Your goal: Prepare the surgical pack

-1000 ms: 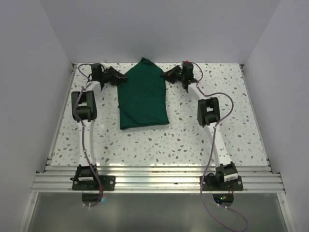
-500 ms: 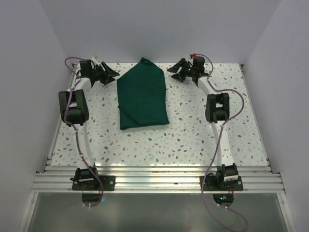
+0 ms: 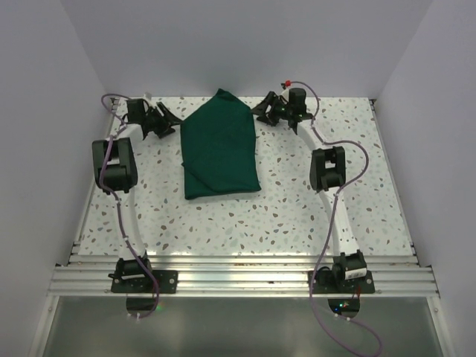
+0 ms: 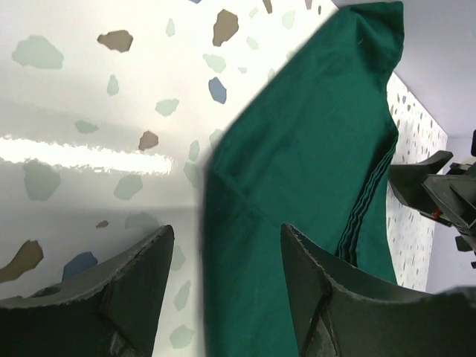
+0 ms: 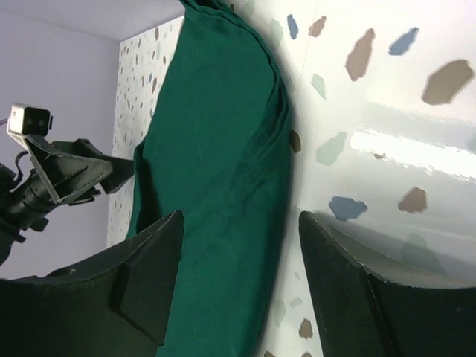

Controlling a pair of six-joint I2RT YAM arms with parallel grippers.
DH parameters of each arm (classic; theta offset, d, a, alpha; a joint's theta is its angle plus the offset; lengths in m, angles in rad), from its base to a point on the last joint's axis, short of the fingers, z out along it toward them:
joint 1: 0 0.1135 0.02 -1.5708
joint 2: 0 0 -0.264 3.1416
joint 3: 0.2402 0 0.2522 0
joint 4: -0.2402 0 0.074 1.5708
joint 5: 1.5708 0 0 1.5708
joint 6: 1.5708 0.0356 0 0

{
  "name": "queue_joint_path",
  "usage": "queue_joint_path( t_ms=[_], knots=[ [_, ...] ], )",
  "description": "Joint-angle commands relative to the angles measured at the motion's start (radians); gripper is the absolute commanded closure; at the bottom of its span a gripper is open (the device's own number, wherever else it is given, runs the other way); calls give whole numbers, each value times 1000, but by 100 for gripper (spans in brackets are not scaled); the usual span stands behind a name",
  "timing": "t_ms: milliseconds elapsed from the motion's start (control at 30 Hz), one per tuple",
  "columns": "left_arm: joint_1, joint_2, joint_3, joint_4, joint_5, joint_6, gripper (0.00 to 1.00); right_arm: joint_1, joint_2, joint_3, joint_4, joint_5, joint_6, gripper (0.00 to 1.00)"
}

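Seen from above, a dark green cloth point(image 3: 219, 145), folded into a long bundle with a pointed far end, lies flat on the speckled table point(image 3: 245, 216), toward its far side. My left gripper point(image 3: 168, 119) hovers just beside the cloth's far left edge, its two black jaws spread apart and holding nothing. My right gripper point(image 3: 263, 109) sits just beside the far right edge, jaws likewise parted and empty. In my left wrist view, the cloth's edge shows in the gap between my fingers point(image 4: 134, 290), with layered folds along its other side. My right wrist view shows the same bundle below my parted fingers, the left gripper beyond it.
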Motion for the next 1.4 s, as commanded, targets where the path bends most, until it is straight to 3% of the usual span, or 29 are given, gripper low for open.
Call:
queue_joint_path(
  t_ms=[0,367,533,633,767,800,867,1000,1200,1367],
  knots=[
    [-14,72,32,-9,-75,21,36,41,62,51,-42,107,-65,32],
    [-44,196,151,-15,-76,-31,37,84,110,91,-21,242,-30,36],
    [-54,230,182,-35,-55,-22,44,84,117,94,-24,254,-33,36],
    [-54,238,182,-27,-33,-25,53,84,130,108,-23,250,-22,44],
    [-54,231,185,-27,-7,-22,73,86,130,106,-3,239,1,64],
    [-56,227,187,-30,-4,-22,80,86,128,114,0,237,9,73],
    [-54,221,187,-35,13,-22,85,87,121,112,0,230,13,77],
    [-54,201,176,-58,33,-13,99,86,75,56,-16,202,6,99],
    [-56,123,118,-112,28,42,100,81,-43,-84,-23,150,-27,100],
    [-57,43,75,-138,43,61,100,78,-119,-75,-50,129,-24,100]
  ],
)
